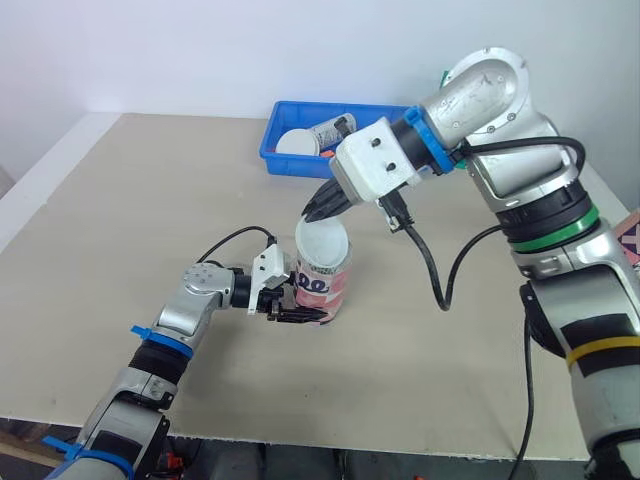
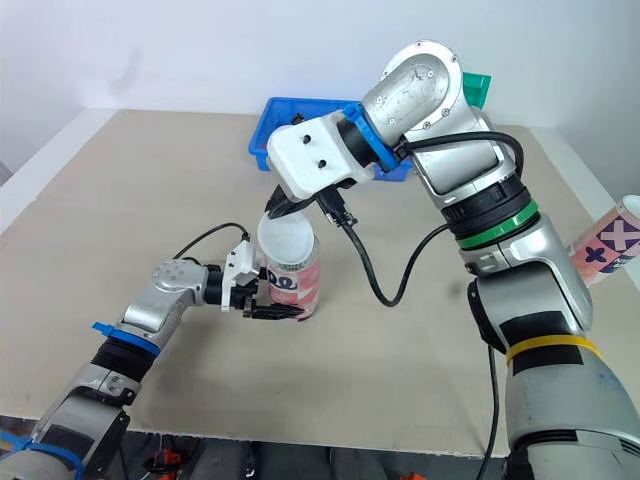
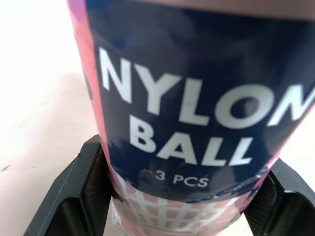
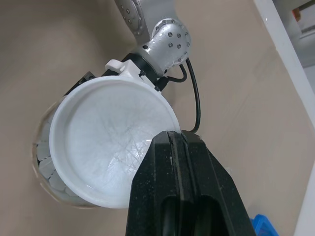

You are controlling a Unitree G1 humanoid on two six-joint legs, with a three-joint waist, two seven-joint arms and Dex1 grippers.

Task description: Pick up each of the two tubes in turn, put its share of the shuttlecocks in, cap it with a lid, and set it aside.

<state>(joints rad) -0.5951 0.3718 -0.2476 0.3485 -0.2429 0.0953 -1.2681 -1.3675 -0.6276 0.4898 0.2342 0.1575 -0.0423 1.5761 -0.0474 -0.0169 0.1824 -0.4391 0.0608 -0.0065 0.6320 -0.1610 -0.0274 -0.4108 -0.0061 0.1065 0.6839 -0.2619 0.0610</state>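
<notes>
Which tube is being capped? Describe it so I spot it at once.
On the table, in front of the blue bin, a tube stands upright in the left gripper. It is pink with a dark NYLON BALL label, and the right gripper holds a white lid tilted over its mouth.

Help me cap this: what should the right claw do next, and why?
Probably level the lid and press it onto the tube: the right claw holds it tilted, partly off the mouth, while the left claw grips the tube upright on the table.
</notes>
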